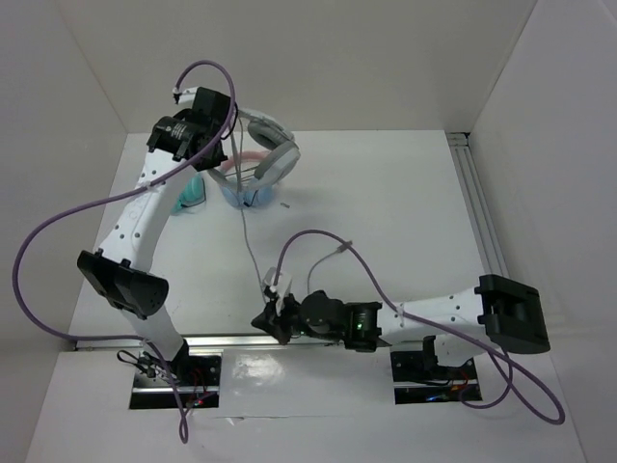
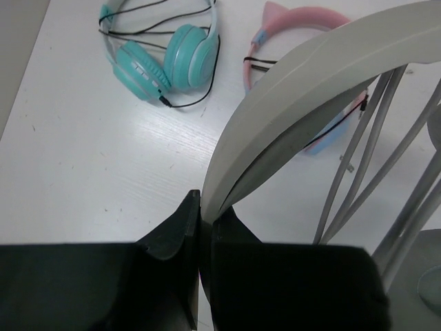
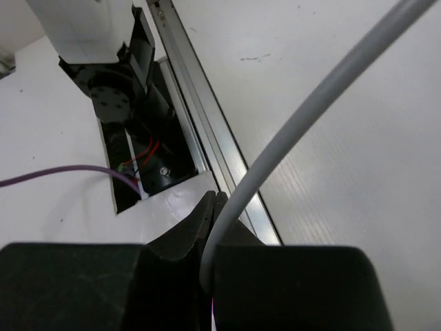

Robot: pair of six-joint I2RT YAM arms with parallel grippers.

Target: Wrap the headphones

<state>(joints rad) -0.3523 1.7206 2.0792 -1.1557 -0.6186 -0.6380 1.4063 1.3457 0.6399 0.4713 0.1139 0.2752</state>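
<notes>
The light-grey headphones (image 1: 275,156) hang above the far-left part of the table, by the teal and pink pairs. My left gripper (image 1: 231,118) is shut on their wide headband (image 2: 310,89), and the pinch shows at the fingertips in the left wrist view (image 2: 207,214). Several strands of thin grey cable (image 2: 358,152) run beside the band. The cable (image 1: 249,236) drops from the ear cups toward the near edge. There my right gripper (image 1: 262,318) is shut on it, and the cable (image 3: 296,131) rises out of the closed gripper (image 3: 215,207).
A teal pair of headphones (image 1: 190,193) (image 2: 158,62) and a pink-banded blue pair (image 1: 246,191) (image 2: 296,21) lie on the table under the held headphones. An aluminium rail (image 1: 477,207) runs along the right side, another (image 3: 207,103) along the near edge by the arm bases.
</notes>
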